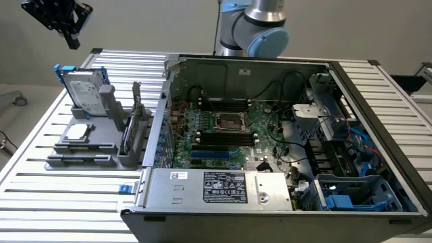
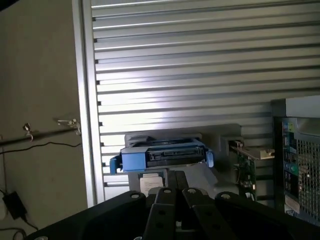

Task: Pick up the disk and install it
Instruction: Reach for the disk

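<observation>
Gripper (image 1: pixel 72 43) fully closed, holding nothing, hovering high above the grey holder (image 1: pixel 88 152). The disk (image 1: pixel 84 93) sits upright in the holder: not picked, not installed.

Closed fingers (image 1: pixel 72 39) high above, disk (image 1: pixel 86 93) upright in grey holder (image 1: pixel 81 157), open computer case (image 1: pixel 270 223) beside

No print could be read. A black label (image 1: pixel 225 187) with white print and symbols lay on the silver box (image 1: pixel 169 192) at the near edge of the case (image 1: pixel 270 225), too small to make out. A small white sticker (image 1: pixel 177 175) sat just beside it on that box. Outside the case, on the exterior view's left, the disk (image 1: pixel 84 93) bore a white label, its lines illegible.
</observation>
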Action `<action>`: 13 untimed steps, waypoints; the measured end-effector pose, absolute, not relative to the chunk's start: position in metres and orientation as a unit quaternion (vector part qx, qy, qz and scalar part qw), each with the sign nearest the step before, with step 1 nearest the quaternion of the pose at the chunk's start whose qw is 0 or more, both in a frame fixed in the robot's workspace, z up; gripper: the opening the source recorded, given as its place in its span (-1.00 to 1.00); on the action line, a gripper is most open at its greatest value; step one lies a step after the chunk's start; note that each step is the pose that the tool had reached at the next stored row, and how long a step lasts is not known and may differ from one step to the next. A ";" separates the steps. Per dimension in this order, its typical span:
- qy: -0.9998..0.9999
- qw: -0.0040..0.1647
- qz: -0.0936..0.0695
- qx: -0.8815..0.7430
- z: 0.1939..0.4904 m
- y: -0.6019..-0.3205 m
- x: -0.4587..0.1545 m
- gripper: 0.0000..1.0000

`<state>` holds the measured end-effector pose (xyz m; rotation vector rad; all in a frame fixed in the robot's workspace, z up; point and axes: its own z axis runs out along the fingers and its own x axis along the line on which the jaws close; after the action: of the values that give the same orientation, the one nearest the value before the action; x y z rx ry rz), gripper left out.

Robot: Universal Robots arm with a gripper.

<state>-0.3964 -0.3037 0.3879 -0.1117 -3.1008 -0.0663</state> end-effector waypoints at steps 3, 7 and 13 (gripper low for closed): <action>-0.999 0.019 -0.021 -0.035 0.388 -0.298 -0.404 -0.79; -0.999 0.019 -0.020 -0.034 0.387 -0.291 -0.417 -0.79; -0.999 0.020 -0.018 -0.034 0.386 -0.285 -0.433 -0.79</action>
<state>-0.4327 -0.2855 0.3858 -0.1046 -3.1000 -0.0544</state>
